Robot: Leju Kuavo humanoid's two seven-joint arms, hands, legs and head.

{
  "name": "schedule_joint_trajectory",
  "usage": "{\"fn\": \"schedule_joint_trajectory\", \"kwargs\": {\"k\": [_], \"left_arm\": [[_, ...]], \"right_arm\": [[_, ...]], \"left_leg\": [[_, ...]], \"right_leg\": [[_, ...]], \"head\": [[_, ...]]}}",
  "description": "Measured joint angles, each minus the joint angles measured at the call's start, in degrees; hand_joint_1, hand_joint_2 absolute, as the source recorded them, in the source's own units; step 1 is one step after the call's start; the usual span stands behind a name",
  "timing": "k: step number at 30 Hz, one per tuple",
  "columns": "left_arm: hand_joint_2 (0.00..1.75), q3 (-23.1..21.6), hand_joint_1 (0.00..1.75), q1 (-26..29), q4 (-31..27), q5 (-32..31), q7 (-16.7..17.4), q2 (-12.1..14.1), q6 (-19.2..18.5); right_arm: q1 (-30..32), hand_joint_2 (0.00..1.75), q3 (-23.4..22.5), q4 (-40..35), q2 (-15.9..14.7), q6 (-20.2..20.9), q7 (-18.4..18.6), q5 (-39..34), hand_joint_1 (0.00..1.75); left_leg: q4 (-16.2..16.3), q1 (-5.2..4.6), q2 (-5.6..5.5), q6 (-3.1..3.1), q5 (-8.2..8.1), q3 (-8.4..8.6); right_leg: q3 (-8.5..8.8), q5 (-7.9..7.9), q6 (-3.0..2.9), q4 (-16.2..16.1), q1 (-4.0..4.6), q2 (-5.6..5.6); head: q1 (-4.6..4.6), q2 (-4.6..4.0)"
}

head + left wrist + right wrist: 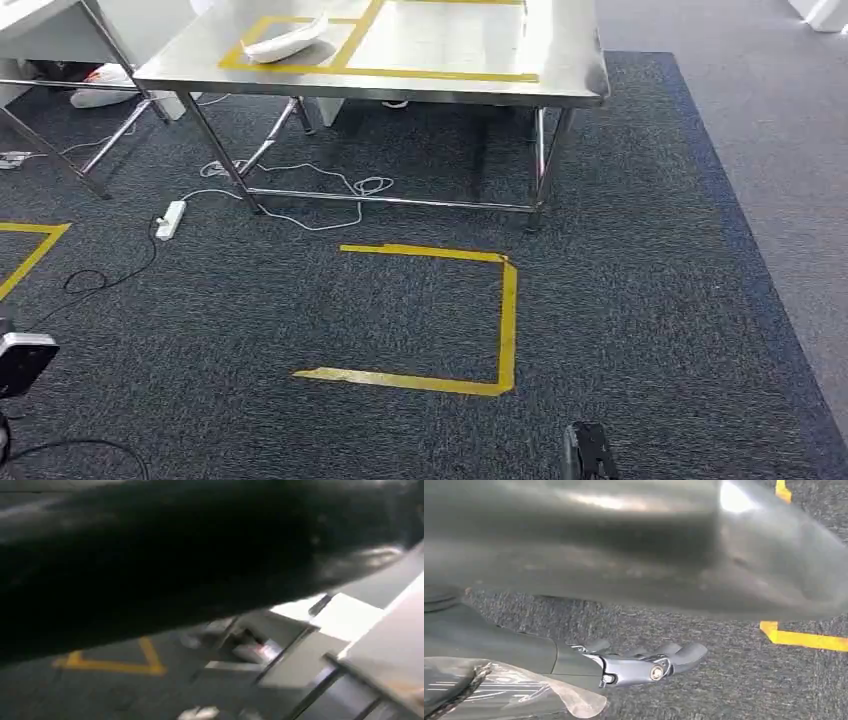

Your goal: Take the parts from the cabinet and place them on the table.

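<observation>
A white part (287, 40) lies inside a yellow tape square on the steel table (480, 45) ahead in the head view. My right hand (587, 452) hangs low at the picture's bottom edge, over the carpet. In the right wrist view its dark fingers (644, 665) stretch out above the carpet, and clear plastic (499, 692) is wrapped around the arm itself; the hand is empty. A dark piece of my left arm or hand (22, 360) shows at the left edge; how its fingers lie is hidden. The left wrist view is blurred.
Table legs and a low crossbar (390, 200) stand ahead, with white cables and a power strip (171, 219) on the carpet beside them. A yellow tape outline (505, 320) marks the floor in front of the table. Another table frame (60, 150) is at the far left.
</observation>
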Motion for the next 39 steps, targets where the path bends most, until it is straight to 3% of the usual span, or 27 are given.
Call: {"fn": "schedule_joint_trajectory", "kwargs": {"k": [2, 5, 6, 10, 11, 12, 15, 16, 17, 18, 19, 20, 21, 22, 25, 26, 27, 29, 30, 31, 32, 33, 34, 35, 36, 37, 39], "left_arm": [[0.0, 3.4, 0.0, -1.4, 10.3, 2.0, -3.2, -0.8, -0.4], [0.0, 8.3, 0.0, -3.0, 25.7, 1.7, -3.2, -1.5, -0.1], [0.0, 9.4, 0.0, -3.1, 29.9, 1.5, -1.5, -1.7, -0.2], [0.0, 13.2, 0.0, -2.2, 44.2, 1.7, 5.6, -4.2, -2.0], [0.0, 13.7, 0.0, -2.1, 46.5, 1.7, 6.1, -5.1, -2.0], [0.0, 14.2, 0.0, -2.2, 48.2, 1.7, 6.3, -5.7, -2.0], [0.0, 15.2, 0.0, -2.3, 52.3, 1.6, 7.4, -7.2, -1.9], [0.0, 15.5, 0.0, -2.4, 53.2, 1.6, 7.5, -7.6, -2.0], [0.0, 15.6, 0.0, -2.4, 53.9, 1.6, 7.8, -7.8, -2.2], [0.0, 15.8, 0.0, -2.5, 54.6, 1.6, 8.7, -8.1, -2.7], [0.0, 16.0, 0.0, -2.6, 55.3, 1.6, 10.5, -8.6, -3.5], [0.0, 16.2, 0.0, -2.7, 56.0, 1.6, 12.6, -9.2, -4.1], [0.0, 16.5, 0.0, -2.7, 56.4, 1.7, 14.6, -9.5, -4.3], [0.0, 16.9, 0.0, -2.7, 56.8, 1.8, 15.6, -10.1, -4.3], [0.0, 17.2, 0.0, -2.7, 57.8, 1.3, 17.8, -12.4, -4.3], [0.0, 17.2, 0.0, -2.7, 58.1, 1.2, 18.0, -13.0, -4.4], [0.0, 17.2, 0.0, -2.7, 58.4, 1.2, 18.2, -13.6, -4.6], [0.0, 17.3, 0.0, -2.7, 58.8, 1.1, 18.7, -14.1, -4.9], [0.0, 17.3, 0.0, -2.7, 58.9, 1.0, 18.8, -14.5, -5.3], [0.0, 17.3, 0.0, -2.7, 59.1, 1.0, 18.8, -14.7, -5.5], [0.0, 17.3, 0.0, -2.7, 59.2, 1.0, 18.8, -15.1, -5.7], [0.0, 17.3, 0.0, -2.7, 59.3, 0.9, 18.8, -15.5, -5.8], [0.0, 17.3, 0.0, -2.8, 59.3, 0.7, 18.8, -15.6, -5.9], [0.0, 17.3, 0.0, -2.9, 59.4, 0.5, 18.8, -15.9, -6.1], [0.0, 17.3, 0.0, -3.0, 59.4, 0.4, 18.8, -15.9, -6.2], [0.0, 17.3, 0.0, -3.0, 59.5, 0.3, 18.8, -16.1, -6.3], [0.0, 17.3, 0.0, -3.2, 59.6, -0.1, 18.9, -16.4, -6.3]], "right_arm": [[0.0, 0.0, -0.1, 0.0, 0.0, 0.0, 0.0, -0.3, 0.0], [0.1, 0.0, -0.7, 0.0, 0.0, 0.0, -0.1, -0.9, 0.0], [0.1, 0.0, -1.0, 0.0, 0.0, 0.0, -0.1, -1.2, 0.0], [0.4, 0.0, -2.3, 0.0, 0.0, 0.0, -0.3, -2.8, 0.0], [0.6, 0.0, -2.6, 0.0, -0.1, 0.0, -0.3, -2.9, 0.0], [0.6, 0.0, -2.8, 0.0, -0.2, 0.0, -0.4, -3.0, 0.0], [0.9, 0.0, -3.3, 0.0, -0.3, 0.0, -0.4, -3.1, 0.0], [1.1, 0.0, -3.4, 0.0, -0.4, 0.0, -0.4, -3.1, 0.0], [1.3, 0.0, -3.5, 0.0, -0.5, 0.0, -0.4, -3.1, 0.0], [1.3, 0.0, -3.7, 0.0, -0.6, 0.0, -0.4, -3.3, 0.0], [1.3, 0.0, -4.0, 0.0, -0.6, 0.0, -0.4, -3.6, 0.0], [1.2, 0.0, -4.2, 0.0, -0.7, 0.0, -0.5, -3.9, 0.0], [1.0, 0.0, -4.3, 0.0, -0.7, 0.1, -0.5, -4.2, 0.0], [1.1, 0.0, -4.4, 0.0, -0.6, 0.2, -0.7, -4.5, 0.0], [1.6, 0.0, -5.3, 0.0, -0.7, 0.2, -1.0, -5.1, 0.0], [1.8, 0.0, -5.5, 0.1, -0.7, 0.1, -1.1, -5.2, 0.0], [1.9, 0.0, -5.7, 0.1, -0.7, 0.0, -1.1, -5.3, 0.0], [2.1, 0.0, -5.8, 0.1, -0.7, -0.1, -1.1, -5.4, 0.0], [2.2, 0.0, -5.8, 0.1, -0.7, -0.1, -1.1, -5.4, 0.0], [2.3, 0.0, -5.9, 0.1, -0.7, -0.1, -1.1, -5.4, 0.0], [2.4, 0.0, -6.0, 0.2, -0.7, -0.2, -1.1, -5.4, 0.0], [2.5, 0.0, -6.1, 0.2, -0.7, -0.2, -1.1, -5.4, 0.0], [2.5, 0.0, -6.1, 0.3, -0.7, -0.2, -1.1, -5.4, 0.0], [2.5, 0.0, -6.2, 0.3, -0.7, -0.2, -1.1, -5.4, 0.0], [2.4, 0.0, -6.2, 0.3, -0.7, -0.2, -1.1, -5.4, 0.0], [2.2, 0.0, -6.2, 0.3, -0.6, -0.2, -1.1, -5.4, 0.0], [2.3, 0.0, -6.4, 0.3, -0.6, -0.2, -1.0, -5.5, 0.0]], "left_leg": [[0.0, -0.02, 0.03, 0.0, 0.0, -0.05], [0.1, -0.12, 0.02, 0.05, -0.04, -0.13], [0.6, -0.31, 0.0, 0.74, -0.31, -0.33], [-0.1, -0.35, 0.04, 1.64, -0.12, -0.11], [-1.2, 0.34, 0.19, 1.64, 0.43, 0.36], [-1.5, 0.38, 0.13, 1.92, 0.62, 0.41], [-1.3, 0.4, 0.1, 2.01, 0.71, -0.22], [-1.1, 0.43, 0.37, 1.98, 0.73, -0.43], [-0.8, 0.49, 0.51, 1.95, 0.71, -0.63], [-0.6, 0.59, 0.67, 1.86, 0.66, -0.78], [-0.3, 0.72, 0.9, 1.57, 0.58, -0.93], [0.2, 0.8, 1.18, 1.21, 0.44, -1.06], [0.9, 0.46, 1.46, 0.64, 0.16, -1.16], [1.2, 0.49, 1.69, 0.18, -0.11, -1.09], [0.7, 0.74, 2.61, -0.89, 0.3, -0.6], [1.0, 0.93, 2.55, -1.17, 0.05, -0.82], [2.7, 0.98, 1.55, -1.39, -2.15, -1.34], [11.5, 0.98, 0.44, -1.69, -8.03, -4.33], [16.2, 0.96, 0.19, -1.75, -10.1, -5.93], [19.4, 0.95, 0.12, -1.68, -11.13, -6.85], [19.2, 0.94, 0.07, -1.51, -10.65, -6.29], [16.4, 0.94, -0.02, -1.26, -8.97, -4.58], [11.5, 0.93, -0.35, -0.96, -6.58, -1.83], [6.0, 0.93, -1.72, -0.57, -4.34, 1.06], [1.9, 0.97, -4.95, 0.02, -3.76, 3.0], [0.9, 1.16, -6.09, 0.21, -4.12, 3.48], [1.1, 0.7, -4.85, 0.29, -4.15, 3.24]], "right_leg": [[-0.05, 0.06, 0.0, 0.0, -0.02, 0.03], [-0.09, 0.1, 0.07, 0.0, -0.13, 0.03], [-0.09, 0.26, 0.49, -0.2, -0.42, 0.0], [0.15, 0.3, 1.32, -0.7, -0.27, -0.02], [-0.16, -0.43, 1.49, -0.2, -0.23, 0.06], [-1.06, -2.22, 1.68, 1.7, -0.14, 0.09], [-7.48, -9.04, 2.27, 15.3, -0.5, 0.12], [-8.49, -9.36, 2.47, 17.4, -0.54, 0.1], [-7.92, -8.14, 2.64, 16.5, -0.69, 0.06], [-6.04, -6.06, 2.79, 13.1, -0.87, -0.08], [-3.1, -3.53, 2.96, 7.6, -1.06, -0.51], [-0.01, -1.63, 3.16, 2.3, -1.19, -1.71], [0.68, -2.31, 2.9, 0.2, -0.9, -3.08], [0.63, -1.75, 2.12, 0.1, -0.98, -2.31], [0.36, -1.45, 0.8, 0.3, -0.66, -1.27], [0.47, -0.83, 0.18, -0.1, -1.05, -0.93], [0.75, -0.58, -0.1, 0.0, -1.02, -0.66], [0.29, -0.07, -0.48, 0.1, -0.97, 0.19], [0.12, 0.02, -0.52, 0.1, -0.86, 0.69], [-0.01, 0.1, -0.51, 0.1, -0.74, 1.25], [-0.03, 0.15, -0.47, 0.2, -0.69, 1.85], [-0.03, 0.17, -0.44, 0.2, -0.63, 2.5], [0.01, 0.2, -0.39, 0.2, -0.58, 3.23], [0.07, 0.24, -0.3, 0.3, -0.57, 3.92], [-0.02, 0.31, -0.17, 0.3, -0.75, 4.41], [-0.48, 0.32, 0.33, 0.6, -0.43, 5.02], [-1.06, 0.72, 1.3, 0.4, -1.13, 6.31]], "head": [[0.0, 0.0], [0.0, 0.0], [-0.04, 0.0], [-0.09, 0.0], [0.09, 0.0], [0.09, 0.0], [0.07, 0.0], [0.07, 0.0], [0.13, 0.0], [0.09, 0.0], [0.09, 0.0], [0.09, 0.0], [0.09, 0.0], [0.02, 0.0], [0.04, 0.0], [0.0, 0.0], [-0.09, 0.0], [-0.09, 0.0], [-0.09, 0.0], [-0.09, 0.0], [-0.04, 0.0], [-0.07, 0.0], [-0.04, 0.0], [-0.09, 0.0], [-0.04, 0.0], [0.07, 0.0], [-0.02, 0.0]]}}
